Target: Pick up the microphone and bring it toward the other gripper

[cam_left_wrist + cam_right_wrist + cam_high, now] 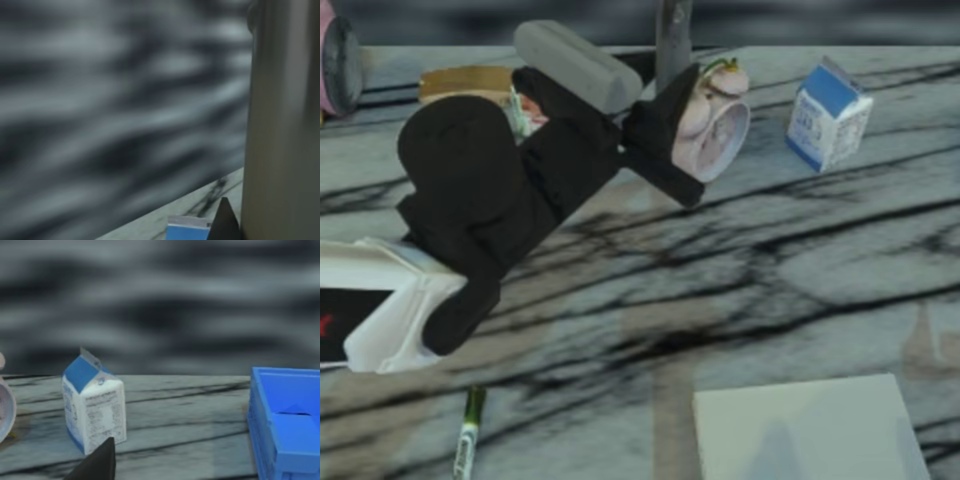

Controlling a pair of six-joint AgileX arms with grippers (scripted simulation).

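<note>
The marble table (790,260) sits before a blurred grey backdrop. The left arm reaches across the far left, its left gripper (665,115) just beside the clock (715,125). The mic (673,40) shows only as a grey handle rising from that gripper. In the left wrist view the handle (282,125) fills the right edge of the frame beside one black fingertip, so the jaws look closed on it, though the contact itself is hidden, as is the mic's head. The right arm (810,430) is parked at the near right edge; whether its jaws are wide or narrow cannot be told. To do the carry well, I would keep a firm grip, lift clear of the clock, swing wide of the carton (828,112), and present the handle's free end to the other side. Counted: one mic, one clock, one carton, one marker (468,432), one blue crate (287,425), two arms.
</note>
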